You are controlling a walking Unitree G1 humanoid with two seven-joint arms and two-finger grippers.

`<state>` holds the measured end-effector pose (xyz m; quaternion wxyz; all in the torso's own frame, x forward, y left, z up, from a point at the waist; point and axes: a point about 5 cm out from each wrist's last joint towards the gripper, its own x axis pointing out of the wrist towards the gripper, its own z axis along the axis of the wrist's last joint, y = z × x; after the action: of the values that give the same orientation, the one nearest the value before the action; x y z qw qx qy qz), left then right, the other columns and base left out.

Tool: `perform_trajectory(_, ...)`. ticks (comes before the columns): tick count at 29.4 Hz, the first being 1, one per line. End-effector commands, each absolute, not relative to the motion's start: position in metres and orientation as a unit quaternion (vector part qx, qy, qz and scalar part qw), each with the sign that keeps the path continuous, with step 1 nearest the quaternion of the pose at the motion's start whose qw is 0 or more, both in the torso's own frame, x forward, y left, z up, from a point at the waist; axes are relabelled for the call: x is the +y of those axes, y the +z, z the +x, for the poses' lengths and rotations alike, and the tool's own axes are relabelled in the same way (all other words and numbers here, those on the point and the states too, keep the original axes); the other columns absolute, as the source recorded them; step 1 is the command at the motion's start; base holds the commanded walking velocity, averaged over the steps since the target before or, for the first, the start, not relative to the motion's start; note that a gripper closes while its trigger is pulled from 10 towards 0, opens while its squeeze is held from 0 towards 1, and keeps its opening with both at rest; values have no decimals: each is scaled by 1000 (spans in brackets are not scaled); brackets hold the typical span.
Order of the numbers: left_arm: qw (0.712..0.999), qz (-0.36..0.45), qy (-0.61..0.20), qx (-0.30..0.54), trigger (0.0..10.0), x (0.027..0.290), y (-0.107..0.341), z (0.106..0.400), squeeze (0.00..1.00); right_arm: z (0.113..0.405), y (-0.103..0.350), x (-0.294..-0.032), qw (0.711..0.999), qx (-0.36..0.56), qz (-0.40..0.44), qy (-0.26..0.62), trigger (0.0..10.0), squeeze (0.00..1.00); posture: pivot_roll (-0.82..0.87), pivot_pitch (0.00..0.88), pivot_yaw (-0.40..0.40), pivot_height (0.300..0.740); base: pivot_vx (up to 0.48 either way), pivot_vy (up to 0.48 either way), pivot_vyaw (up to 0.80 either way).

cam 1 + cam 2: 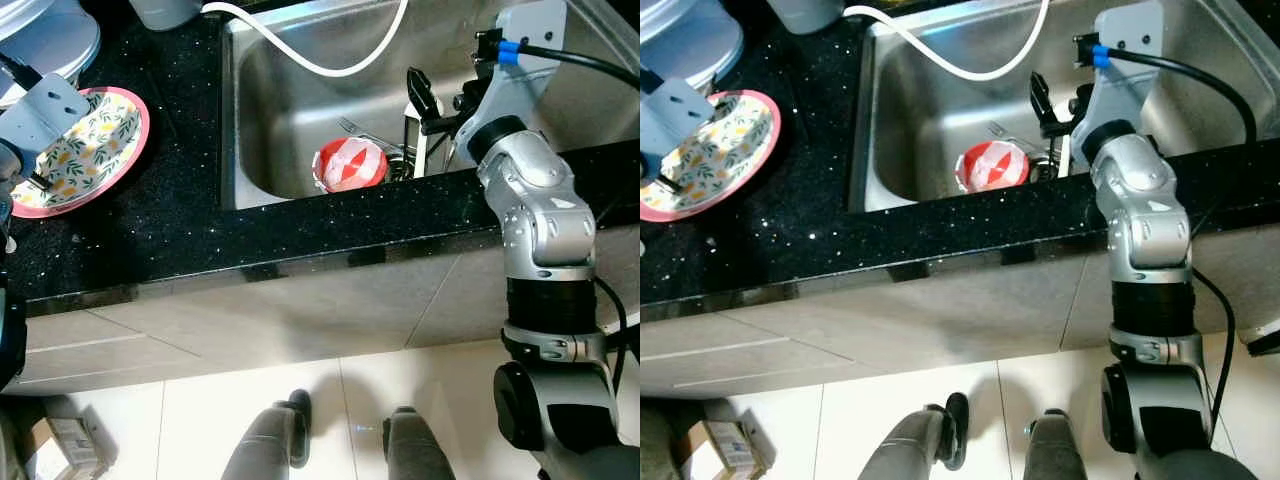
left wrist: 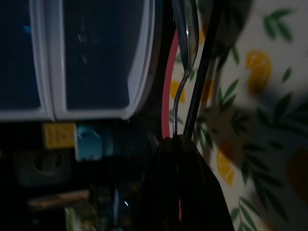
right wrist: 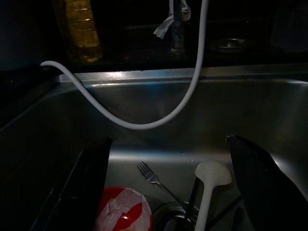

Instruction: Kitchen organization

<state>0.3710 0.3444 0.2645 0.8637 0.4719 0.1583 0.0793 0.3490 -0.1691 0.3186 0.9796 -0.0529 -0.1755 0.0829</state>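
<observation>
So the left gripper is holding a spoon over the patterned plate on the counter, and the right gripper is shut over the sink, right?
Not quite: the right gripper is open, its fingers spread wide above the sink in the right wrist view. The left gripper does hold the spoon over the patterned plate.

The counter (image 1: 180,230) is black with fine white speckles. On it lies a plate (image 1: 95,140) with a pink rim and a cream face printed with yellow lemons and green leaves. Right of the counter's bare stretch, the steel-grey sink (image 1: 290,110) holds a red-and-white bowl (image 1: 350,165) and a white hose (image 1: 300,50).
</observation>
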Motion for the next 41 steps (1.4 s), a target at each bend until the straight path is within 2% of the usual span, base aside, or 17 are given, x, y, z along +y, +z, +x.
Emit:
perform_trajectory(1, 852, 478, 42, 207, 10000, 342, 228, 368, 0, 348, 320, -163, 978, -185, -46, 91, 10000, 0, 113, 336, 153, 740, 0, 0, 0)
perform_trajectory(6, 847, 513, 41, 132, 10000, 322, 253, 380, 0, 350, 321, -161, 977, -189, -41, 93, 10000, 0, 118, 318, 148, 740, 0, 0, 0)
perform_trajectory(9, 859, 507, -1, 71, 10000, 299, 270, 388, 0, 350, 323, -161, 976, -194, -40, 93, 10000, 0, 120, 302, 144, 740, 0, 0, 0)
perform_trajectory(11, 875, 472, -109, 1, 10000, 255, 284, 394, 0, 352, 323, -161, 976, -196, -38, 91, 10000, 0, 124, 269, 139, 740, 0, 0, 0)
perform_trajectory(12, 875, 472, -109, 1, 10000, 255, 284, 394, 0, 352, 323, -161, 976, -196, -38, 91, 10000, 0, 124, 269, 139, 740, 0, 0, 0)
perform_trajectory(14, 872, 448, -193, -41, 10000, 222, 294, 393, 0, 353, 323, -161, 975, -199, -37, 89, 10000, 0, 123, 261, 138, 740, 0, 0, 0)
perform_trajectory(17, 848, 382, -351, -111, 10000, 142, 318, 381, 0, 353, 330, -159, 973, -212, -35, 89, 10000, 0, 112, 236, 137, 740, 0, 0, 0)
perform_trajectory(18, 845, 363, -375, -121, 10000, 126, 323, 380, 0, 354, 330, -159, 972, -214, -35, 88, 10000, 0, 107, 224, 136, 740, 0, 0, 0)
perform_trajectory(19, 845, 363, -375, -121, 10000, 126, 323, 380, 0, 354, 330, -159, 972, -214, -35, 88, 10000, 0, 107, 224, 136, 740, 0, 0, 0)
perform_trajectory(21, 846, 333, -397, -124, 10000, 104, 328, 384, 0, 354, 331, -160, 972, -217, -36, 85, 10000, 0, 103, 214, 137, 740, 0, 0, 0)
perform_trajectory(28, 853, 340, -391, -67, 10000, 73, 310, 403, 0, 353, 334, -164, 970, -227, -39, 75, 10000, 0, 76, 181, 160, 740, 0, 0, 0)
perform_trajectory(34, 876, 321, -359, -34, 10000, 72, 304, 409, 0, 351, 333, -171, 970, -231, -39, 58, 10000, 0, 68, 164, 177, 740, 0, 0, 0)
perform_trajectory(39, 909, 264, -323, -27, 10000, 77, 301, 415, 0, 351, 332, -175, 970, -233, -40, 51, 10000, 0, 73, 156, 176, 740, 0, 0, 0)
perform_trajectory(41, 934, 204, -292, -34, 10000, 81, 309, 419, 0, 352, 332, -174, 970, -234, -39, 51, 10000, 0, 76, 152, 174, 740, 0, 0, 0)
